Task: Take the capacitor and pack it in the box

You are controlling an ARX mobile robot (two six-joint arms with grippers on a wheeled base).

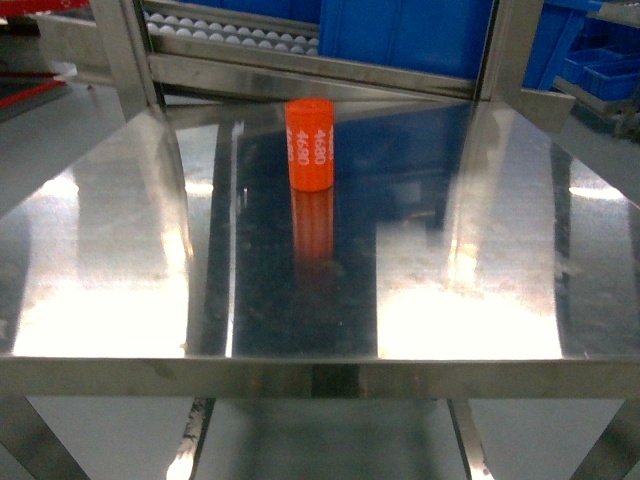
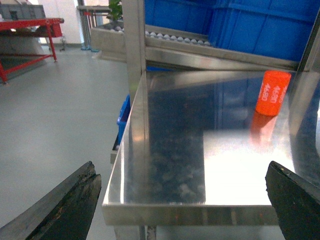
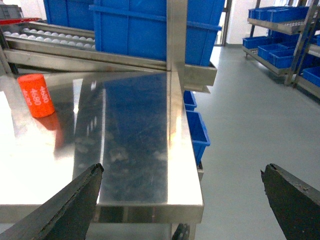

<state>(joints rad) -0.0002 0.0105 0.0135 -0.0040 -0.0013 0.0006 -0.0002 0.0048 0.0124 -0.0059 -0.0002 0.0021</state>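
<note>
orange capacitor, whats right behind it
Behind the orange capacitor a steel rail crosses, with a roller conveyor and blue bins above. The capacitor hides the table edge directly behind it.

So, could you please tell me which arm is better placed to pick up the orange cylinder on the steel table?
Neither clearly: the orange cylinder stands centred, upright, far back. Both the left gripper and right gripper are open, short of it.

Steel table (image 1: pixel 120 300) is bare from the front edge back to the orange capacitor (image 1: pixel 310 145), standing upright near the back edge, middle. Frame posts (image 1: pixel 128 50) at both back corners and blue bins (image 1: pixel 405 35) behind block the rear.
</note>
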